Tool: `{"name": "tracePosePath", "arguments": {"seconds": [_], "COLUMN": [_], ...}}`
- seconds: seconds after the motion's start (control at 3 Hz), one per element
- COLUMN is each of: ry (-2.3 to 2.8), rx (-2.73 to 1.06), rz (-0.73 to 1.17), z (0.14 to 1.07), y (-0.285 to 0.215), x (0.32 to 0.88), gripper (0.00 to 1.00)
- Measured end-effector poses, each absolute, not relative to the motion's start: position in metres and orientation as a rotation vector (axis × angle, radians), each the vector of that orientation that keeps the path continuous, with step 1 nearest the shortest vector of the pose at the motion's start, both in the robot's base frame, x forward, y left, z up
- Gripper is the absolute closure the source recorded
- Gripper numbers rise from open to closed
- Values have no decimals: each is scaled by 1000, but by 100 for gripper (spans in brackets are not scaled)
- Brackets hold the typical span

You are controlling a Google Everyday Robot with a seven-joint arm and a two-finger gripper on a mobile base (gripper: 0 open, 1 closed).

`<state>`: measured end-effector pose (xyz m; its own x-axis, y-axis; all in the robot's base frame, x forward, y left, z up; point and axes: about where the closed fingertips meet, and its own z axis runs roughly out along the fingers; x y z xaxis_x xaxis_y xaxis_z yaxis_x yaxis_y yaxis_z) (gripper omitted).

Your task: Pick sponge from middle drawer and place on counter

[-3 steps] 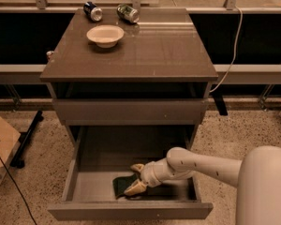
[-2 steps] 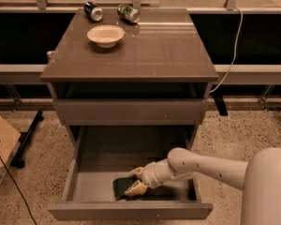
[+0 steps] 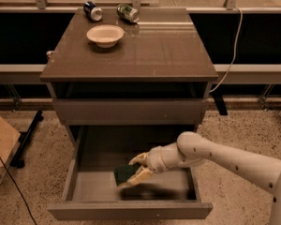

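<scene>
Sponge [image 3: 125, 173] and gripper [image 3: 128, 174] are together inside the open drawer [image 3: 131, 210], the lowest one of the cabinet, which is pulled out toward the near side. The sponge shows its dark green face and is in the left half of the drawer, nearer to the front wall than to the back. The two pale fingers [image 3: 141, 176] of the gripper pinch the sponge, one on its far edge and one on its near edge. The sponge is held above the drawer bottom. The white arm [image 3: 225, 156] comes in from the right and reaches over the right side wall of the drawer. Above, another drawer front [image 3: 131, 111] is closed. On the counter [image 3: 178, 55] a white bowl [image 3: 105, 34] stands at the far left, and two cans [image 3: 92, 11] lie just behind it at the far edge. A cardboard box [image 3: 0, 144] is on the floor at the left.
</scene>
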<state>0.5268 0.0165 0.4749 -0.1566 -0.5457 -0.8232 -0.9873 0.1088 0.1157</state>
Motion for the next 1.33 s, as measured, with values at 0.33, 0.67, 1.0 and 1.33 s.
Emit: {"name": "tracePosePath", "arguments": {"seconds": [0.33,0.67,1.0,1.33], "ry": [1700,1596,1547,1546], "rx": [-1557,-1713,-1798,-1833], "rz": [910,758,632,521], "z": [547,654,727,800], "y": [5,-11,-21,-31], "x": [534,542,555,582], "gripper": [100,100,100,100]}}
